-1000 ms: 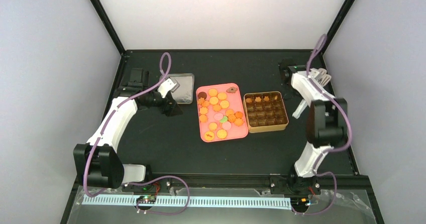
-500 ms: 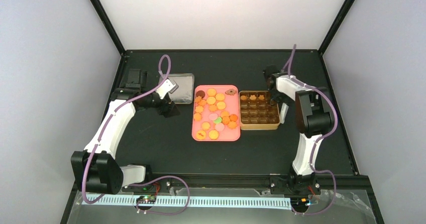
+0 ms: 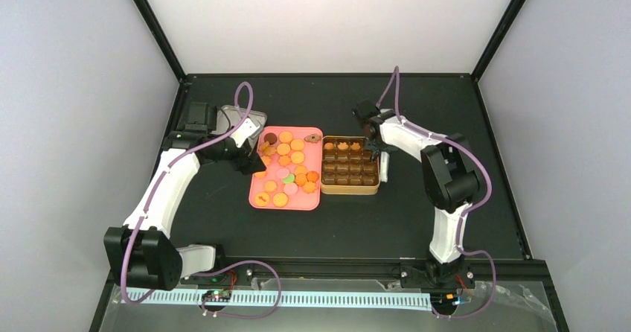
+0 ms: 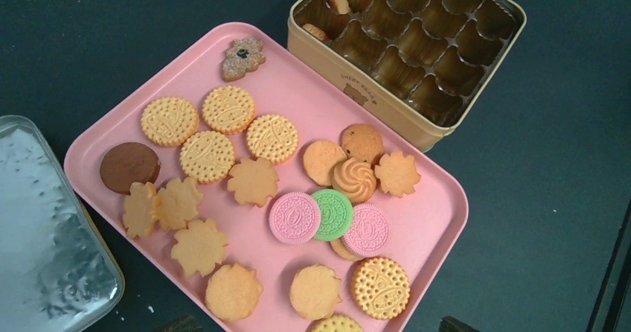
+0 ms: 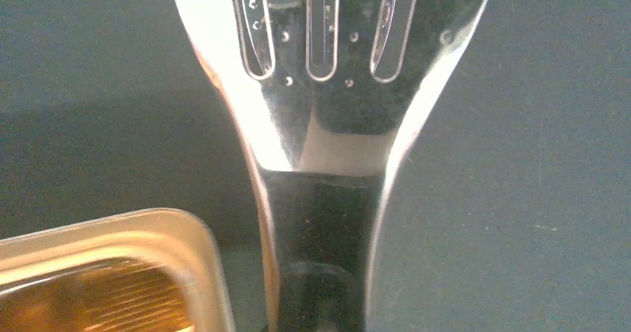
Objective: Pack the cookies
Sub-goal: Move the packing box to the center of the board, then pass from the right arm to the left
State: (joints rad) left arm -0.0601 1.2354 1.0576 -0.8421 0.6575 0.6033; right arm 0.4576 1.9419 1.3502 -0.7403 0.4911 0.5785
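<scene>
Right pincer is clamped on a pair of slotted metal tongs, handle running back into the jaws. The handle end lies just beside the right wall of the gold tin; whether it touches the bench, can't tell. Left pincer has its fingers wide apart, holds nothing and hovers at the far-left corner of the pink tray.

Changed in the last second: the right arm swung left from just right of the tin. Tin and tray both slid toward the left edge, side by side throughout. The tray now meets the silver lid near the far-left corner of the bench; touching or overlapping, can't tell. The left arm hardly moved, so the tray has come in under it.

Cookies: nearly all lie flat on the tray, mostly orange-yellow, a few pink, one green, one dark brown. A few sit in the tin's far cups; the other cups are empty.

Judgement: this looks like a shove, not a packing step, and packing has barely begun. No cookie seems spilled. The tray is now within easy reach of the left pincer. More pushing could jam the tray against the lid.
</scene>
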